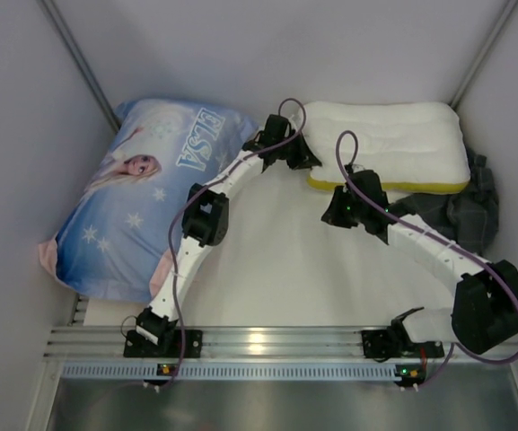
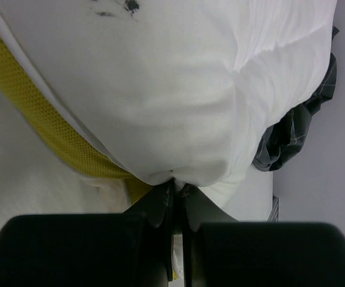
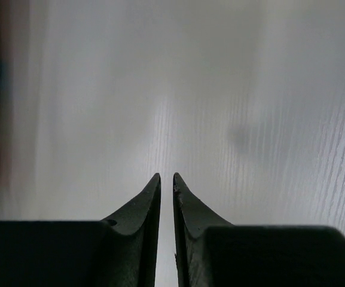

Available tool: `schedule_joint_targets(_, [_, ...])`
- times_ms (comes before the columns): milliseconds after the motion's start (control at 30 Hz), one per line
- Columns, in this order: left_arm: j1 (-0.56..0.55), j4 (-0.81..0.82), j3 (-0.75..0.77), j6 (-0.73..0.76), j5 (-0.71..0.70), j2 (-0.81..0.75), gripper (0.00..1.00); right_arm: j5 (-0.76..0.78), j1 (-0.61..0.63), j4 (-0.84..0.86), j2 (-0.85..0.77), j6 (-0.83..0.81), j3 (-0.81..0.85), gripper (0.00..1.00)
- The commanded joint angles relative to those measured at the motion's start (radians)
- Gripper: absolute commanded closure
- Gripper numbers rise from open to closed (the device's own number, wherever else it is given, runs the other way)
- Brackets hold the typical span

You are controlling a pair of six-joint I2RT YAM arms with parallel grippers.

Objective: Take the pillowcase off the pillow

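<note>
The white quilted pillow (image 1: 386, 144) with yellow piping lies bare at the back right of the table. The dark grey checked pillowcase (image 1: 465, 211) is crumpled beside it at the right, off the pillow. My left gripper (image 1: 302, 160) is shut on the pillow's left corner; the wrist view shows white fabric (image 2: 178, 113) pinched between the jaws (image 2: 178, 182), with the yellow piping (image 2: 46, 125) and the pillowcase (image 2: 295, 134) behind. My right gripper (image 1: 339, 215) hangs over the bare table in front of the pillow, jaws nearly closed and empty (image 3: 167, 177).
A large blue ELSA-print pillow (image 1: 146, 193) lies at the back left. Grey walls close in on the back and both sides. The aluminium rail (image 1: 259, 346) with the arm bases runs along the near edge.
</note>
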Motion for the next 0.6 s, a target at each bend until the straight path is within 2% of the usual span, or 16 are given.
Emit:
schedule_joint_targets(0, [-0.012, 0.102, -0.002, -0.009, -0.007, 0.000, 1.00, -0.020, -0.013, 0.033, -0.030, 0.013, -0.010, 0.87])
schedule_joint_targets(133, [0.010, 0.063, -0.092, 0.060, -0.032, -0.115, 1.00, 0.010, -0.015, 0.041, -0.067, -0.014, -0.051, 0.76])
schedule_joint_targets(167, [0.011, 0.018, -0.095, 0.081, -0.062, -0.155, 1.00, 0.013, -0.015, 0.040, -0.084, -0.037, -0.054, 0.71])
schedule_joint_targets(200, [0.011, -0.009, -0.097, 0.104, -0.081, -0.155, 0.96, 0.014, -0.016, 0.038, -0.094, -0.045, -0.054, 0.60])
schedule_joint_targets(233, [0.016, -0.034, -0.103, 0.139, -0.101, -0.202, 0.87, 0.024, -0.016, 0.035, -0.105, -0.051, -0.059, 0.48])
schedule_joint_targets(267, [0.019, -0.083, -0.117, 0.153, -0.125, -0.229, 0.76, 0.030, -0.016, 0.032, -0.130, -0.056, -0.063, 0.24])
schedule_joint_targets(333, [0.031, -0.114, -0.214, 0.182, -0.214, -0.342, 0.23, 0.050, -0.016, 0.023, -0.148, -0.071, -0.073, 0.08])
schedule_joint_targets(367, [0.034, -0.129, -0.259, 0.193, -0.246, -0.383, 0.02, 0.061, -0.016, 0.001, -0.157, -0.078, -0.070, 0.01])
schedule_joint_targets(433, [0.034, -0.134, -0.399, 0.224, -0.338, -0.523, 0.01, 0.082, -0.018, -0.023, -0.159, -0.089, -0.064, 0.00])
schedule_joint_targets(567, [0.019, -0.134, -0.606, 0.248, -0.409, -0.744, 0.01, 0.162, -0.018, -0.071, -0.162, -0.092, -0.059, 0.01])
